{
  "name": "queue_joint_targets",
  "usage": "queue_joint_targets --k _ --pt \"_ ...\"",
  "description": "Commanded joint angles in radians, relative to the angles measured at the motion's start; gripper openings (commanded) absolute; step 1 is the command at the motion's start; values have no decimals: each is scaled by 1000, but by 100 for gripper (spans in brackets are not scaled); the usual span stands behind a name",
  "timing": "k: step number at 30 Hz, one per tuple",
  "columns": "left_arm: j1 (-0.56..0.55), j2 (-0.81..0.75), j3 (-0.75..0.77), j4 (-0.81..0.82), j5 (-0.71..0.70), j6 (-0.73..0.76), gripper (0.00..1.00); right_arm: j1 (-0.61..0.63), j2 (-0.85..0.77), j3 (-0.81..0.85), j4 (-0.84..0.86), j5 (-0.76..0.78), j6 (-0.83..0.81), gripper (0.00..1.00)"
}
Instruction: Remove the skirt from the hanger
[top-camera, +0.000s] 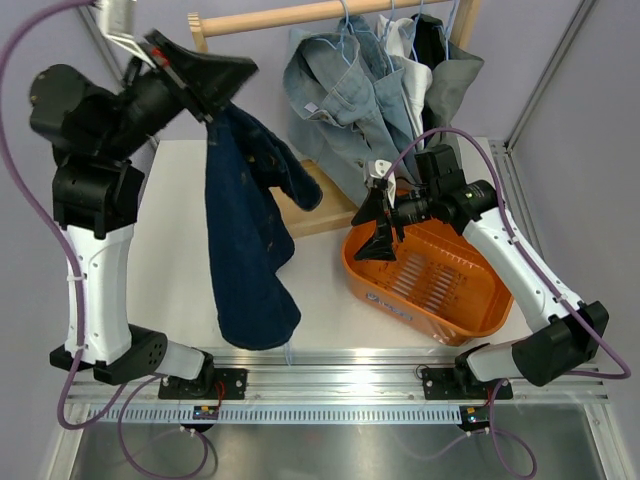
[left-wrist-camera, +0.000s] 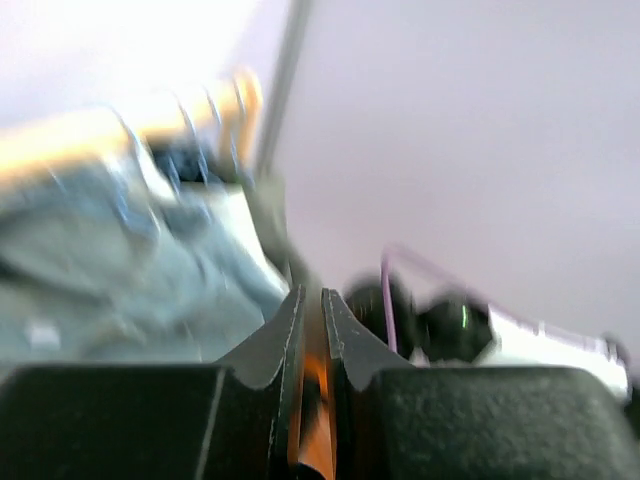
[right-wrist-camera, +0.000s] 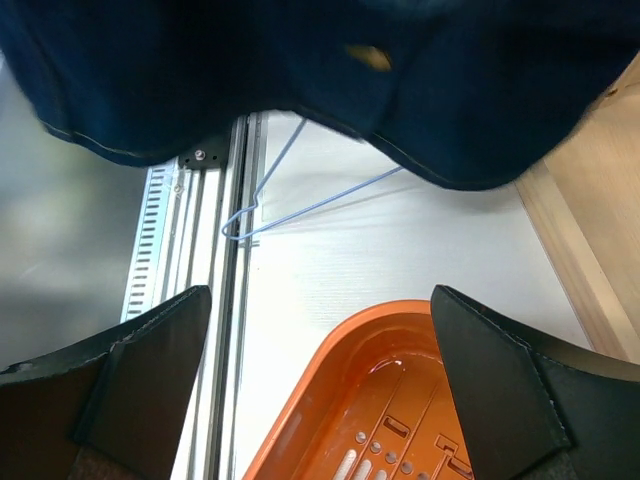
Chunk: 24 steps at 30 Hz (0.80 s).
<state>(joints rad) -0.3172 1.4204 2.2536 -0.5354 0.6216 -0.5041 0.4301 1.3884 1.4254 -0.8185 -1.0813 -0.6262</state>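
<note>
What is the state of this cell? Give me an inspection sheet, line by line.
Surface: white table, with the base of the wooden rack standing on it.
Job's things: skirt hangs from the left gripper; hanger shows only partly below the hem, near the table's front edge.
Clutter: orange basket; denim jacket and grey garment on the rack.
Grippers: left shut on the skirt; right gripper open above the basket.
Cables: purple cables loop off both arms; no snag seen.
Surroundings: pale walls, metal posts.
</note>
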Motion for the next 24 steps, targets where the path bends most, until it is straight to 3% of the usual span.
queue_joint_targets --k 1,3,7,24 --pt "110 12 66 402 -77 -265 0 10 -34 37 -11 15 11 100" --pt "139 25 21 484 -95 -385 0 10 -43 23 -11 21 13 100" --pt "144 80 67 499 -83 -418 0 12 -77 -8 -11 38 19 99" --pt "145 66 15 456 -48 -392 0 10 -68 0 -37 30 26 99"
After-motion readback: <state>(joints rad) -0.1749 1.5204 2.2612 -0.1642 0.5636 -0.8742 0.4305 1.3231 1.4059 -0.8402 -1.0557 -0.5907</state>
